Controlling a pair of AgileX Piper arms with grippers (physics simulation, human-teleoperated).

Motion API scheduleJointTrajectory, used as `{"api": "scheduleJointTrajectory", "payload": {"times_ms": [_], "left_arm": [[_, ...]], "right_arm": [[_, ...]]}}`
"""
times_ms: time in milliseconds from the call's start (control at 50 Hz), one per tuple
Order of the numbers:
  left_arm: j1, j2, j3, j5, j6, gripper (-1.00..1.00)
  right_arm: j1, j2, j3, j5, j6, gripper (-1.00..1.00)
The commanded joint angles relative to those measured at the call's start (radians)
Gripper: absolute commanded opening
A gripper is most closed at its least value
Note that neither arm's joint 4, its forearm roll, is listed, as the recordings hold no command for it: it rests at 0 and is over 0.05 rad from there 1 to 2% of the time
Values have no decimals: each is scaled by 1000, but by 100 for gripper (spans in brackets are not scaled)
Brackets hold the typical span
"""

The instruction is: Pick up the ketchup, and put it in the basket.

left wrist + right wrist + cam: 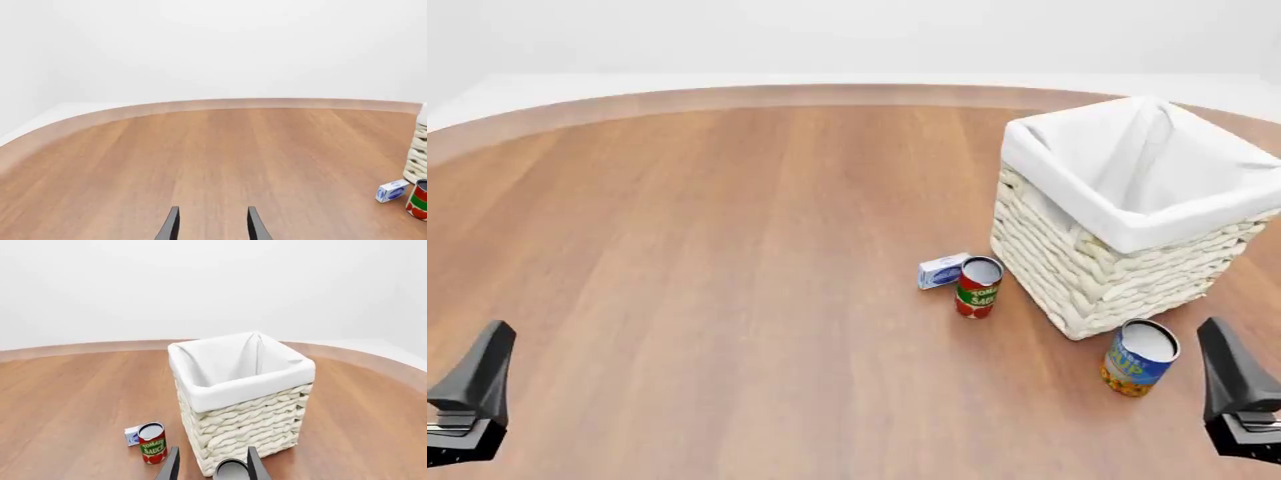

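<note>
Bright even light, faint soft shadows, sharp renders

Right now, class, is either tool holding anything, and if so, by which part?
Nothing is held. The left tool is open over bare table; the right tool is open, near the basket.

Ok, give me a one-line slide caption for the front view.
Lined wicker basket on a wooden table, flanked by a tomato can, blue can and small box; no ketchup visible.
</note>
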Motion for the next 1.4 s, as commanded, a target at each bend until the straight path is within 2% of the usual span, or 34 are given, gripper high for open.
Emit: {"api": "scheduleJointTrajectory", "payload": {"times_ms": [20, 120, 200, 520, 620, 660, 720, 1020, 1180, 1200, 1220, 1240, 1280, 1400], "left_arm": [[0, 0, 0, 0, 0, 100], [0, 0, 0, 0, 0, 100], [0, 0, 0, 0, 0, 100], [0, 0, 0, 0, 0, 100], [0, 0, 0, 0, 0, 100], [0, 0, 0, 0, 0, 100], [0, 0, 0, 0, 0, 100], [0, 0, 0, 0, 0, 100], [0, 0, 0, 0, 0, 100], [0, 0, 0, 0, 0, 100], [0, 0, 0, 0, 0, 100], [0, 0, 0, 0, 0, 100], [0, 0, 0, 0, 0, 100], [0, 0, 0, 0, 0, 100]], "right_arm": [[-18, 58, -3, -44, 14, 100], [-18, 60, -3, -47, 14, 100], [-13, 114, -28, -64, 44, 100], [24, 156, -55, -97, 56, 100], [66, 160, -59, -105, 51, 100], [86, 143, -59, -98, 18, 100], [94, 137, -61, -90, 21, 100], [186, 248, -58, -204, 25, 100], [279, 346, -57, -292, 37, 100], [340, 379, -68, -323, 34, 100], [356, 390, -70, -334, 31, 100], [534, 617, -137, -510, 38, 100], [542, 649, -128, -549, 39, 100], [568, 683, -135, -573, 42, 100]]}}
